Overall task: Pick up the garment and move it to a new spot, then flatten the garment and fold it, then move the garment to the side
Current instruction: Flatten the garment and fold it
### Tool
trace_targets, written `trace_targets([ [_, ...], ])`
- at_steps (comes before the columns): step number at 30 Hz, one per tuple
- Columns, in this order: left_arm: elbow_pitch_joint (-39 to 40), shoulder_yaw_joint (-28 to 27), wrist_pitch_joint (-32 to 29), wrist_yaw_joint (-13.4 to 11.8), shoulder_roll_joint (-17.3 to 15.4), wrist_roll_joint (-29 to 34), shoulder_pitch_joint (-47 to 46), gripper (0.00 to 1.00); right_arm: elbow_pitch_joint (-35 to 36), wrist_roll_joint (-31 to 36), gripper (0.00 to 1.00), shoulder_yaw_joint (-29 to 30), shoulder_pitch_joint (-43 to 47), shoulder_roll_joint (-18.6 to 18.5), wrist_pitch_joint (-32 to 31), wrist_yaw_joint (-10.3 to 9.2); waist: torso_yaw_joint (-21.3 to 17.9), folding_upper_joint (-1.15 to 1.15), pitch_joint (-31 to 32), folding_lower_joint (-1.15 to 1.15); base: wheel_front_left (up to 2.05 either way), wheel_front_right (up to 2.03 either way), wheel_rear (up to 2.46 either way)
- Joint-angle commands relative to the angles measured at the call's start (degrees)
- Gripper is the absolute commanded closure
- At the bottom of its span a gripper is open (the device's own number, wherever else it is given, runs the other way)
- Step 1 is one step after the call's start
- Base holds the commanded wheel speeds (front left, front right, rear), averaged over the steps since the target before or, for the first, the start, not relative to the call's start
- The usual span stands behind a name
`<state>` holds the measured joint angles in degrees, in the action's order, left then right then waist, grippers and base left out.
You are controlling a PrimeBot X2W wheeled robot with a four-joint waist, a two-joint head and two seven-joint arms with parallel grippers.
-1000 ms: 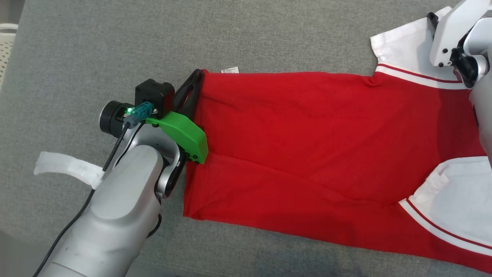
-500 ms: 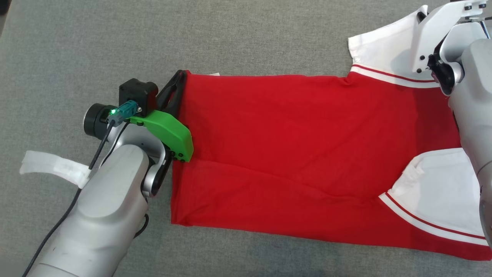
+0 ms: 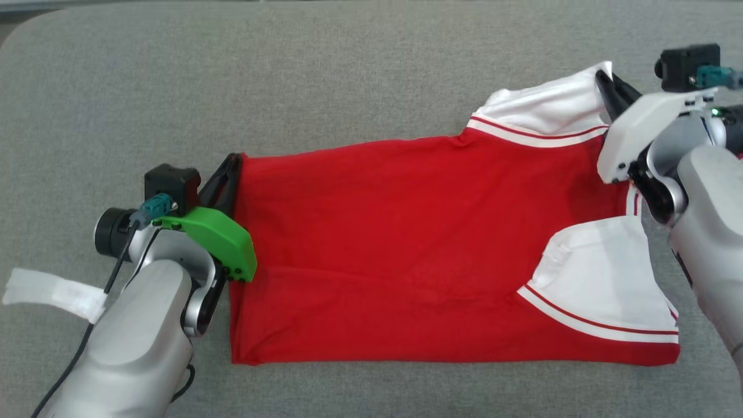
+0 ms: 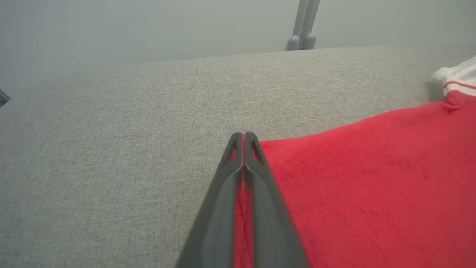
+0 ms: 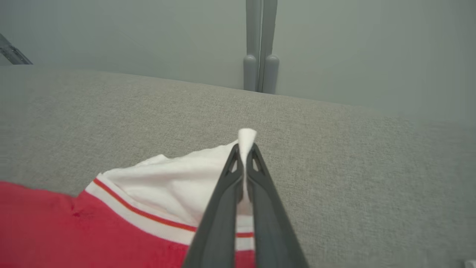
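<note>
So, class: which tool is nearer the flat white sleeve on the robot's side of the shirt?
Right. The right tool pinches the other sleeve, just beyond the flat white sleeve; the left tool clamps the shirt at its far hem.

Lab-like room: grey cloth-covered table (image 3: 371, 58), bare wall (image 5: 111, 29).

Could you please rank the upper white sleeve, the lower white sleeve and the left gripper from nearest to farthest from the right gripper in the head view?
1. Upper white sleeve: pinched in the right gripper's jaws.
2. Lower white sleeve: below it, near edge.
3. Left gripper: across the garment, at its hem.
</note>
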<state>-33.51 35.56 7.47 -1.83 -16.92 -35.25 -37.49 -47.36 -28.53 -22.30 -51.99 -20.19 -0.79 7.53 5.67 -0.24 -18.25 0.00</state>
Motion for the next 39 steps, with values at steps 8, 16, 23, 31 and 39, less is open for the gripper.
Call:
trace_targets([
  [8, 8.23, -0.94, 0.47, -3.09, -5.63, -1.31, 11.1, 1.0, 19.31, -8.07, 1.0, 1.44, 20.53, -4.77, 1.84, -0.07, -6.61, 0.24, 8.91, 0.0, 0.0, 0.0, 0.0],
  [16, 16.29, -2.12, 0.11, -7.26, -7.84, -3.42, 20.96, 1.0, 30.74, -7.31, 1.0, 7.51, 35.6, -2.32, 0.53, -0.07, -8.04, 0.24, 10.92, 0.0, 0.0, 0.0, 0.0],
  [23, 20.28, -1.98, -0.26, -10.06, -8.41, -4.7, 27.19, 1.0, 35.5, -3.55, 1.0, 11.97, 43.03, 1.14, -1.22, -0.06, -8.19, 0.24, 11.86, 0.0, 0.0, 0.0, 0.0],
  [31, 20.87, -1.27, -0.65, -11.11, -7.75, -5.81, 30.94, 1.0, 34.82, -0.87, 1.0, 14.42, 46.2, 3.98, -1.41, -0.05, -7.67, 0.24, 13.12, 0.0, 0.0, 0.0, 0.0],
  [39, 17.23, -0.81, 0.35, -10.84, -6.22, -6.77, 32.56, 0.98, 30.08, 3.45, 0.24, 13.48, 47.65, 5.04, 1.99, -0.05, -7.85, 0.24, 14.42, 0.0, 0.0, 0.0, 0.0],
])
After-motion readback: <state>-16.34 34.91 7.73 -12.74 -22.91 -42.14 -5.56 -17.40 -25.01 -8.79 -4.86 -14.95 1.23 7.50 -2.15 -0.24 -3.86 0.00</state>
